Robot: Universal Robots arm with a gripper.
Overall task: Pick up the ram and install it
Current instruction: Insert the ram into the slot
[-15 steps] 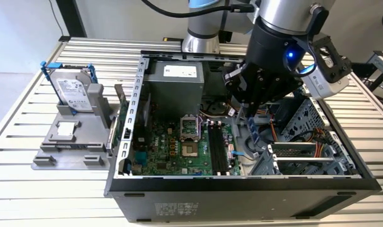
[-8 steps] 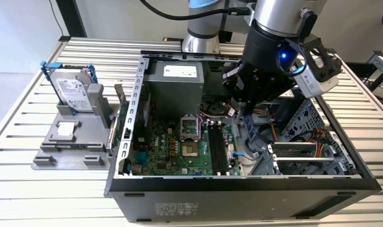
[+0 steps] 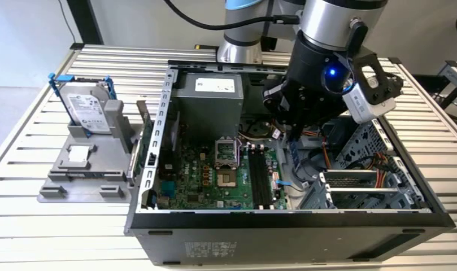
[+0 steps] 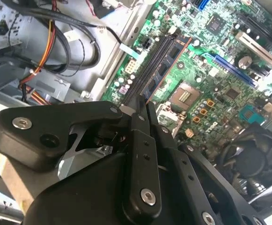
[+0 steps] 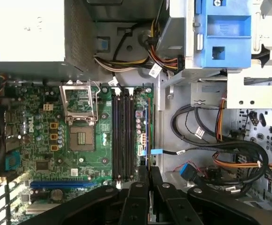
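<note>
Pinching ram [image 4: 167, 64] w/ end effector [image 4: 143, 107], stick right by mobo [image 5: 47, 140] mem slots [image 5: 121, 136].

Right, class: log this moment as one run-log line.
claw: shut on ram | location: inside computer case, over motherboard | nearest: memory slots

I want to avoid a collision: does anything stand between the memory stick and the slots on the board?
Nothing visible does. The hand, shut on the memory stick, hangs near the slots, which look empty. A blue-tagged cable lies beside them, not across.
</note>
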